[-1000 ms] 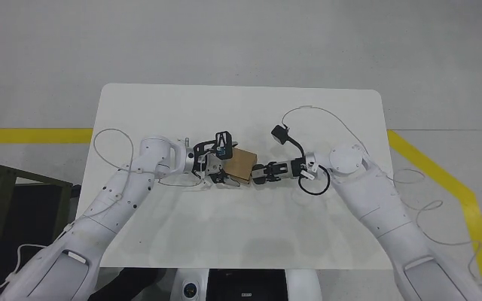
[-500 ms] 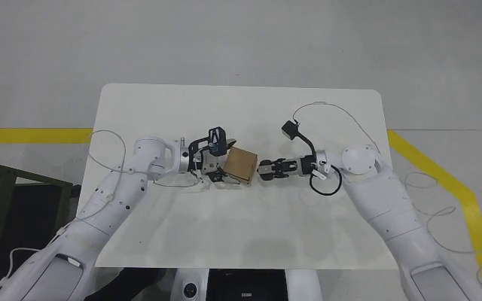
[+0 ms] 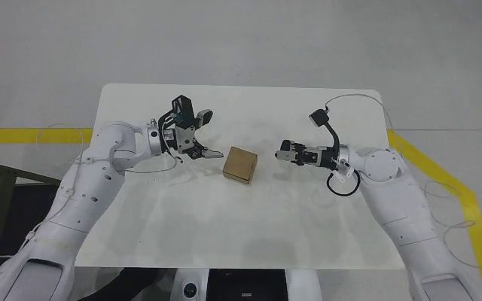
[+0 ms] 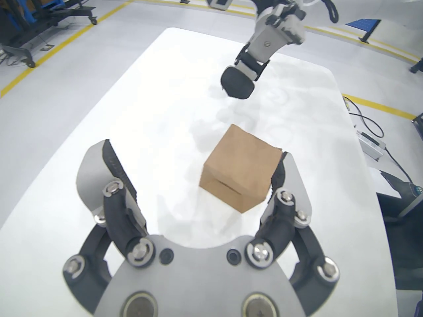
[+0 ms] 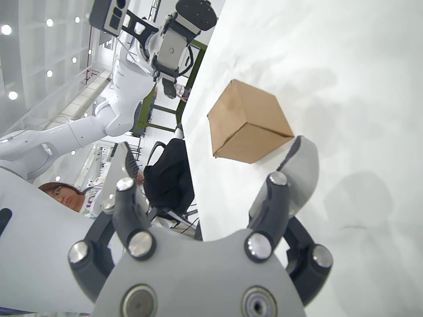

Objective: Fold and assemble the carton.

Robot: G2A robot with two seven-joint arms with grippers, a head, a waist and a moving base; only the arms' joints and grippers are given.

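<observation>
Backed away, left gripper [image 3: 213,153] and right gripper [image 3: 282,151] flank the closed brown cardboard carton [image 3: 240,165], both open and empty, presumably because it's assembled.

obstacle: carton [image 3: 240,165] | gaps: toward left gripper [image 3: 212,153], right gripper [image 3: 282,152], seemingly free

L gripper [image 4: 195,150] & R gripper [image 5: 213,142] face each other, fingers spread wide.

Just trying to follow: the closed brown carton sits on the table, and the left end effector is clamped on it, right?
No: the left end effector is open and clear of the carton, which sits closed on the table. The top view shows it.
</observation>
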